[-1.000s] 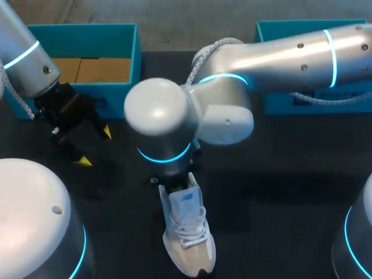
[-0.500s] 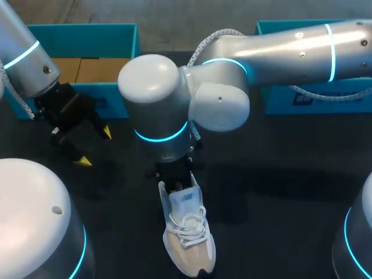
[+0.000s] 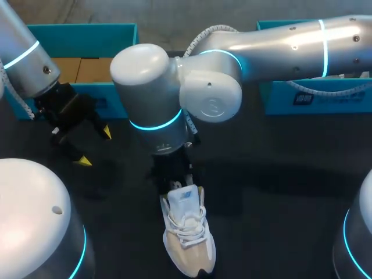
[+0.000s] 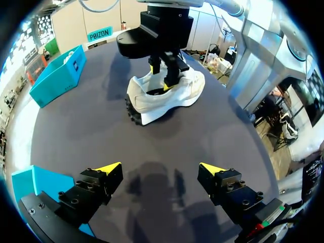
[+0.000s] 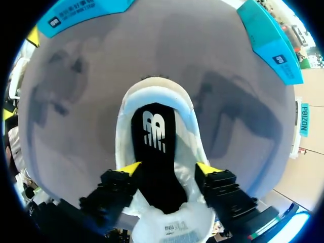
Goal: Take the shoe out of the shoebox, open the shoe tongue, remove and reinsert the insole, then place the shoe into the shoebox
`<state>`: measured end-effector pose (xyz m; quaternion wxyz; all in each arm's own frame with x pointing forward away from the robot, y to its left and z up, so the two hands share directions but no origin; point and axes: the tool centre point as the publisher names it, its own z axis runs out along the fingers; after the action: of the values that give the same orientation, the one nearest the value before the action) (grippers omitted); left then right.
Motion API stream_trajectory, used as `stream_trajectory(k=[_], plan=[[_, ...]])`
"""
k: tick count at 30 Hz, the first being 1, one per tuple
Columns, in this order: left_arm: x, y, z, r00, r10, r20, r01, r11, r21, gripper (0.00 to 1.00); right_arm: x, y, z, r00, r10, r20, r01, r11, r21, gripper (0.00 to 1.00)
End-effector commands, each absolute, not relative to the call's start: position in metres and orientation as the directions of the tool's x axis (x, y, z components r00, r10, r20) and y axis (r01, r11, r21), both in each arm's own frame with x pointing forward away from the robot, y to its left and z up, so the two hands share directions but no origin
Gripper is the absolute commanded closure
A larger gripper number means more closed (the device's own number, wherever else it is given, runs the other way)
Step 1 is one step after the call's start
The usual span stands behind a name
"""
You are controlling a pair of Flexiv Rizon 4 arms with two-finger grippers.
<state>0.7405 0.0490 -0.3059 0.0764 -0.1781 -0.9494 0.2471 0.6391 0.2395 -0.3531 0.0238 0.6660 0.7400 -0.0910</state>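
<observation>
Out of the teal shoebox [image 3: 135,58], the white sneaker [image 3: 187,232] stands on the surface [image 3: 279,221] with the right jaws spread at its collar, seemingly to reach the black insole [image 5: 154,152]; the left jaws hang released aside.

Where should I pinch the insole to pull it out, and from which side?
Probably its heel end, from above through the collar. The black insole lies flat inside the shoe, bare only at the heel; its toe end runs under the tongue.
</observation>
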Motion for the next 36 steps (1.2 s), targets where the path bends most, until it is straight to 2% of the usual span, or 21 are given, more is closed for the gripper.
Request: stream_trajectory(k=[1, 13, 36], plan=[[0.739, 0.049, -0.306, -0.925, 0.376, 0.055, 0.301, 0.815, -0.494, 0.00, 0.638, 0.235, -0.357, -0.110, 0.983, -0.150, 0.989, 0.094, -0.113, 0.00], [0.739, 0.049, -0.306, -0.925, 0.376, 0.055, 0.301, 0.815, -0.494, 0.00, 0.621, 0.231, -0.351, -0.112, 0.981, -0.158, 0.986, 0.090, -0.141, 0.00], [0.739, 0.049, -0.306, -0.925, 0.376, 0.055, 0.301, 0.815, -0.494, 0.00, 0.602, 0.233, -0.323, -0.110, 0.979, -0.169, 0.992, 0.098, -0.079, 0.00]])
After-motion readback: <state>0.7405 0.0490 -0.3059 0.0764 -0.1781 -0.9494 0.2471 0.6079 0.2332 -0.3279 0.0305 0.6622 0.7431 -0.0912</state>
